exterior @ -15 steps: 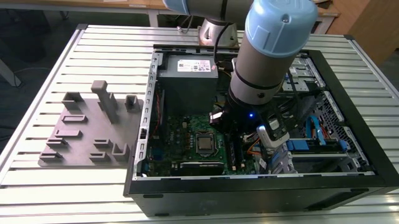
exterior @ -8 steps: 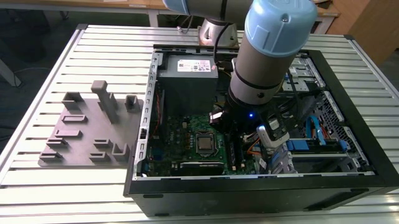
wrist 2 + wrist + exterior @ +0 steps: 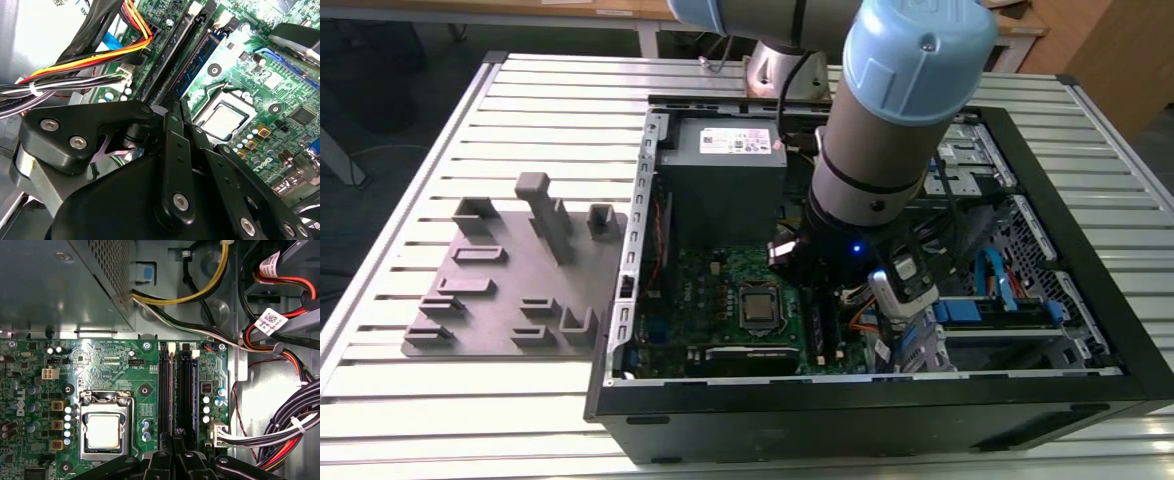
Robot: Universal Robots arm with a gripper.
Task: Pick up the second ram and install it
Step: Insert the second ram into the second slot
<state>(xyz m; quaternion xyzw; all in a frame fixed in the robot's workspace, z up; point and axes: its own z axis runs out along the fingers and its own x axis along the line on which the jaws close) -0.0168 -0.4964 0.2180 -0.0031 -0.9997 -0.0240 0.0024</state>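
I see the second ram as a long, slim memory stick, dark bluish board, standing on its thin edge in a memory slot of the green motherboard, just beside the CPU socket side's other dark slots. In the second wrist view it runs away from me as a narrow blue-green strip between black slot rails. I cannot tell whether its end clips are fully latched.

The green motherboard lies under the camera, with the metal-capped processor seated in its socket. Just beside it run the long black memory slots, and the gripper hangs over their near end. A grey power supply box sits beyond the board, with bundled cables alongside.
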